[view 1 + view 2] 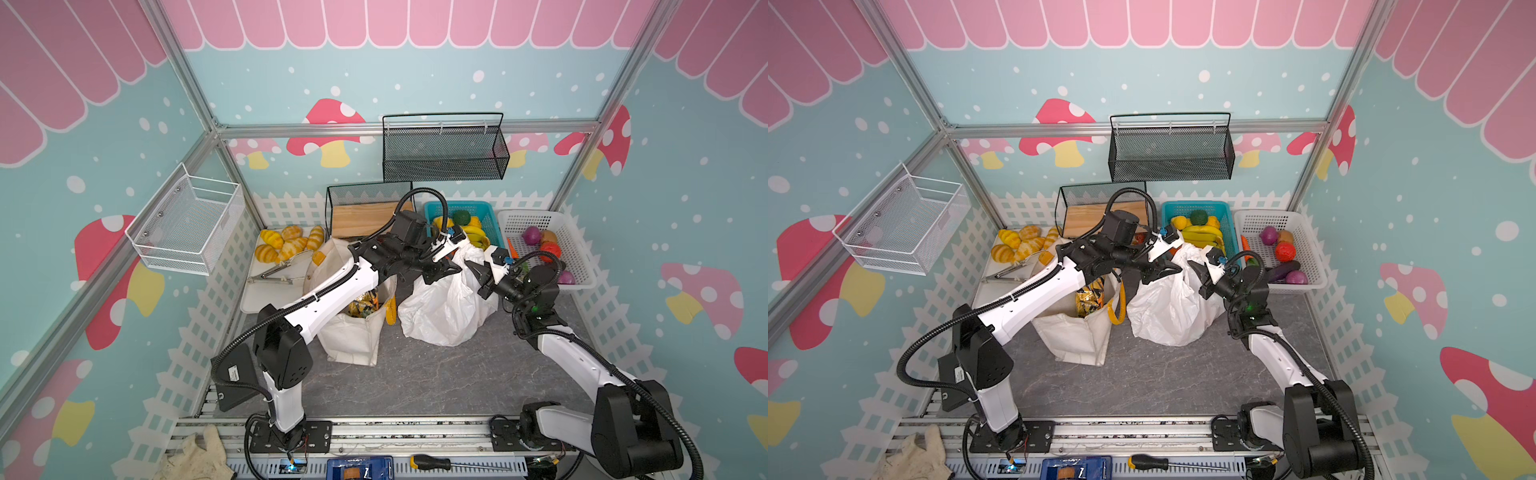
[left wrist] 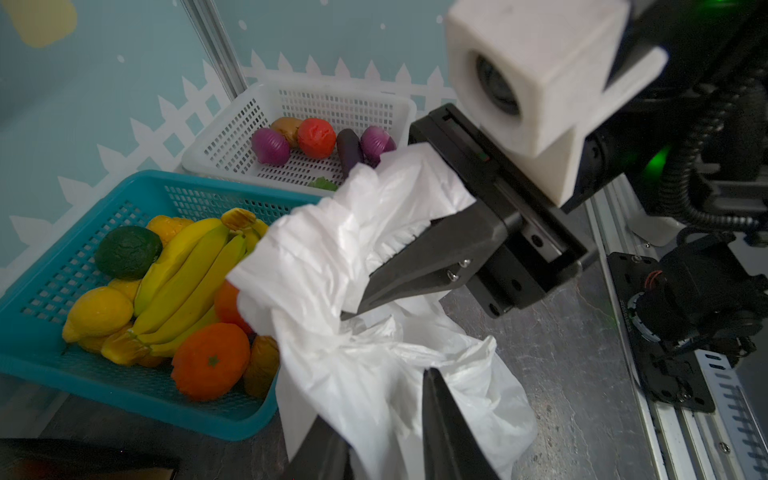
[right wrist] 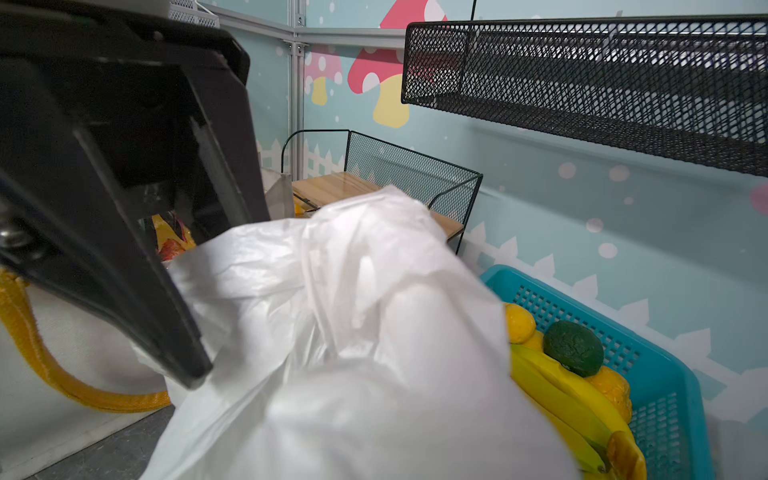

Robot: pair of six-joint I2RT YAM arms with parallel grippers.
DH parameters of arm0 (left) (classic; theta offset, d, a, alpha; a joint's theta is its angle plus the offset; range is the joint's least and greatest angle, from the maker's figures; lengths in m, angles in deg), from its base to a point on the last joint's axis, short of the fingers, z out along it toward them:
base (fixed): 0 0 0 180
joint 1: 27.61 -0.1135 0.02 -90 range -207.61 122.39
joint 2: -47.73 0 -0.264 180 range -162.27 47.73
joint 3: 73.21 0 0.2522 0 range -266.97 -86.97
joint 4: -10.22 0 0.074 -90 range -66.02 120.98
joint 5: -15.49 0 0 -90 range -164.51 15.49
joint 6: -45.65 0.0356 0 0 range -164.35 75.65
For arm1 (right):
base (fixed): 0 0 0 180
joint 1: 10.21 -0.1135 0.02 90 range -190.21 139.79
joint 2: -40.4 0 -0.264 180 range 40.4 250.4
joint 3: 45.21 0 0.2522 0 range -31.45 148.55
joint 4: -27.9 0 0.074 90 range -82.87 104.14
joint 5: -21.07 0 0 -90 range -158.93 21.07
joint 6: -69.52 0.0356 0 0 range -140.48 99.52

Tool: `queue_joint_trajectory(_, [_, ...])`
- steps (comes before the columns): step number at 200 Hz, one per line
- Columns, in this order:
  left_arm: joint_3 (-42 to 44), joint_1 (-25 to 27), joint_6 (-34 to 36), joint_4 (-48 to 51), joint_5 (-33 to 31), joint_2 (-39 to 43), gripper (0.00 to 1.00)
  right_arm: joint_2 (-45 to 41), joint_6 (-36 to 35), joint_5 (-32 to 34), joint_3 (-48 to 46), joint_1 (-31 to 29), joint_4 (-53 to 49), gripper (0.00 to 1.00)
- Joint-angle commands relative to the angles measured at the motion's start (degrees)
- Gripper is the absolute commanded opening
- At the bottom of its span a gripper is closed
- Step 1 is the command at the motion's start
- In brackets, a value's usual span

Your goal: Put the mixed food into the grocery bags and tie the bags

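Done: snack packets [image 1: 363, 307] in open canvas tote [image 1: 353, 340]. Beside it on desk [image 1: 415, 382], white plastic bag [image 1: 444, 307]: right tool [image 2: 374, 274] pinches its rim, left tool [image 2: 374, 399] spread around bunched plastic. Left, likely: tying 2 bags.

- white plastic bag [image 1: 440, 309]: whatever lies inside it cannot be seen in any view.
- canvas tote [image 1: 353, 345]: the left arm [image 1: 332, 291] crosses its mouth in both top views; only a scrap of gold packets [image 1: 362, 308] shows, too small to count.
- right gripper [image 2: 361, 299]: one finger [image 2: 415, 266] shows; the other is buried in bunched plastic.
- left gripper [image 2: 378, 399]: its fingers [image 2: 446, 424] run off the picture's edge, one tip under plastic.
- in the right wrist view the bag fills the foreground, blurred, covering that arm's own fingers.
- teal basket [image 3: 660, 419]: cut by the picture's edge.
- blue thing [image 1: 359, 467] at the front edge of a top view: cut off, unidentifiable.
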Motion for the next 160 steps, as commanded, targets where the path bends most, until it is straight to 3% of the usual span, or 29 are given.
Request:
queue_joint_trajectory(1, [-3.0,0.0,-2.8,-0.7,2.0,-2.1,0.33,-1.0,-1.3,0.0,-1.1,-0.7,1.5,0.00])
queue_joint_trajectory(33, [-6.1,-0.4,-4.1,1.0,-0.6,-4.5,0.33,-1.4,-1.1,-0.5,-2.0,-0.7,2.8,0.00])
queue_joint_trajectory(87, [-8.2,-1.6,-6.5,1.7,2.0,-6.3,0.38,-2.0,-2.3,-0.4,-2.7,-0.7,3.4,0.00])
queue_joint_trajectory(115, [-9.2,-1.6,-5.6,2.5,2.0,-7.2,0.27,-2.1,-2.1,-2.1,-2.9,-0.7,4.4,0.00])
queue_joint_trajectory(136, [-9.4,-1.6,-3.9,2.9,1.8,-7.4,0.13,-2.1,-2.0,-2.8,-3.1,-0.7,5.0,0.00])
queue_joint_trajectory(160, [-8.3,-1.6,3.7,3.9,1.6,-6.8,0.06,-3.1,-3.2,-1.5,-3.3,-0.6,4.0,0.02])
